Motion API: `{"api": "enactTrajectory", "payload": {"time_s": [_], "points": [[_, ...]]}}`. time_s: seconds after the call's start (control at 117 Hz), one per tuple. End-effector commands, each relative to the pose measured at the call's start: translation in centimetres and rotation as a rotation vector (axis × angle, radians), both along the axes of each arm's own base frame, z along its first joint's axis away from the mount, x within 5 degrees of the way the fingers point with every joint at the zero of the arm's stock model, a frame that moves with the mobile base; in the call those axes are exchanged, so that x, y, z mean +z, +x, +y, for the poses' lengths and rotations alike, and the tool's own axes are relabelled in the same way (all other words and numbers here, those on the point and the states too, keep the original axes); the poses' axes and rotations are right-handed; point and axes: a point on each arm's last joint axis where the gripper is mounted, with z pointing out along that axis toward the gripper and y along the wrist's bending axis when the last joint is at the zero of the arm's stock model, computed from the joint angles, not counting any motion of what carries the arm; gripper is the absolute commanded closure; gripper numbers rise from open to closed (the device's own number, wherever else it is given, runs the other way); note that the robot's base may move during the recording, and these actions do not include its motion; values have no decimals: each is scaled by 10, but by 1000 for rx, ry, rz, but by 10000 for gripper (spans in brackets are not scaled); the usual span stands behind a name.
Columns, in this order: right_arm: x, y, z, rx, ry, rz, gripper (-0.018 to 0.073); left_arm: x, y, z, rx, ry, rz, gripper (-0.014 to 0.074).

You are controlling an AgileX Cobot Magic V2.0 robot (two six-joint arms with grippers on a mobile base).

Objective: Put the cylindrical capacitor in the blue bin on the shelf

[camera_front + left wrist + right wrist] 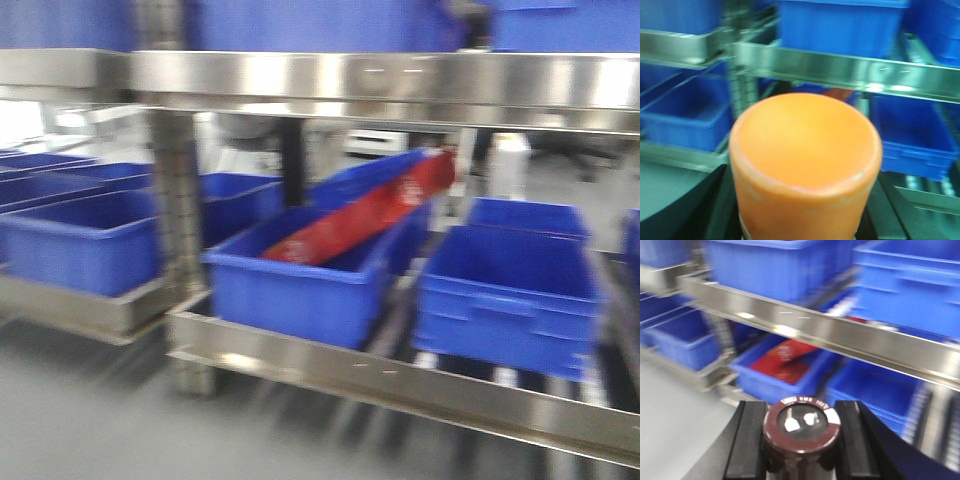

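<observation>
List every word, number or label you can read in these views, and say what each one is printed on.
No text can be read for certain.
White marks on the red package in the blue bin: too blurred to read.
Small white lettering round the top rim of the dark brown cylinder: too blurred to read.
No print shows on the orange cylinder or the shelf rail.

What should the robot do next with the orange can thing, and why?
Probably ease the orange cylinder forward, under the shiny steel shelf rail, toward the empty-looking blue plastic bin. The left fingers grip it, but it sits short of the shelf, outside every bin.
</observation>
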Motion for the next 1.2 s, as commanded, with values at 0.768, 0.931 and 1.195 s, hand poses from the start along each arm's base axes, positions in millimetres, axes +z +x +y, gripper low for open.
{"api": "enactTrajectory", "payload": {"time_s": [0.768, 0.931, 1.195], "points": [[6, -2, -1, -3, -3, -43, 662, 2, -1, -1, -9, -13, -23, 707], [6, -2, -1, -3, -3, -43, 662, 2, -1, -1, -9, -13, -23, 707], [6, -2, -1, -3, -3, -43, 662, 2, -1, -1, -9, -13, -23, 707]]}}
